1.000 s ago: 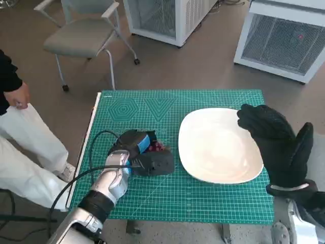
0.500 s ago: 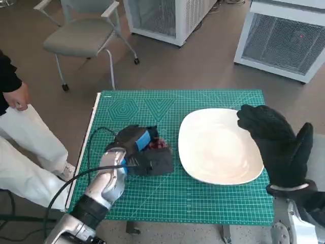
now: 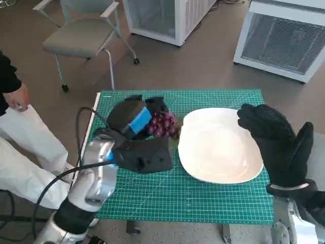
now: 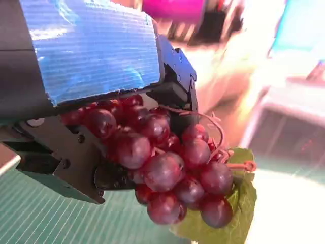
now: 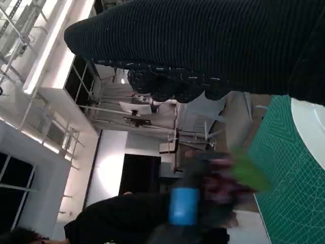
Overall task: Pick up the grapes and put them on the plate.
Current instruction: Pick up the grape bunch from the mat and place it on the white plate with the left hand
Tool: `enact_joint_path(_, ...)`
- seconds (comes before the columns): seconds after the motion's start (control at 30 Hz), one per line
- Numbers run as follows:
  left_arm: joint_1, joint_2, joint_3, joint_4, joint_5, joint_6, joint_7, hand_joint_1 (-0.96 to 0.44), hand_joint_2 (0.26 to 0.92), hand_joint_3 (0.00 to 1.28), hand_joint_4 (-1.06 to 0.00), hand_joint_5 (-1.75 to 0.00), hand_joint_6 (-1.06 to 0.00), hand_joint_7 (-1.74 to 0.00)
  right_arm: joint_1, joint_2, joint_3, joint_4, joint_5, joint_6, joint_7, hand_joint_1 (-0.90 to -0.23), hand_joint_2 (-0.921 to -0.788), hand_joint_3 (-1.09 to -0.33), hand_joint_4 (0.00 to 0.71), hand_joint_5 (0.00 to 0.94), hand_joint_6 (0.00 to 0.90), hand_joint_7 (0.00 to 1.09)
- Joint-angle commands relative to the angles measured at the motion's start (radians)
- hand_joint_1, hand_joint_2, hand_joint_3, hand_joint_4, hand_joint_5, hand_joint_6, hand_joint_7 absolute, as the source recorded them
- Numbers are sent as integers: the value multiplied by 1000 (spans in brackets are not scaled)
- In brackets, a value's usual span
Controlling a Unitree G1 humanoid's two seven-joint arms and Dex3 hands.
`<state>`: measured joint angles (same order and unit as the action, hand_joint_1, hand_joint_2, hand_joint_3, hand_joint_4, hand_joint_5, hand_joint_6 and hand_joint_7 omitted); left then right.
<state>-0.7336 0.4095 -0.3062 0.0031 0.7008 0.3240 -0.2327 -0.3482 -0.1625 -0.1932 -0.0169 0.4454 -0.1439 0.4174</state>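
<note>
One grape bunch in left hand

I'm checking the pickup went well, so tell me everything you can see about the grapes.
The grapes are one bunch of dark red, glossy, round fruit with a thin stem and a green leaf at the end. The left hand grips the bunch from the side, lifted over the green mat, just beside the white plate, not yet on it.

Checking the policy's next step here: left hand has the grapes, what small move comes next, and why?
Probably lift the grapes higher before carrying them over the plate. The left hand holds the bunch by the end away from its stem, and it hangs beside the plate's near rim, not over it. The plate is bare, and the right hand hovers open at its far edge, so the near side looks free for a drop.
</note>
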Motion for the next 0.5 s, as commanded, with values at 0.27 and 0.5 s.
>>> enact_joint_path(0.27,11,18,63,-41,-3,-61,45,2,913,31,-697,-1222,-741,-983,8,3,2,18,-7,1,-3,-381,-921,-633,407,754,190,1003)
enact_joint_path(0.5,-20,-1,43,1,-2,-60,25,2,914,16,-761,-1135,-701,-1045,9,5,1,19,-7,-5,-3,-381,-921,-632,408,753,191,1001)
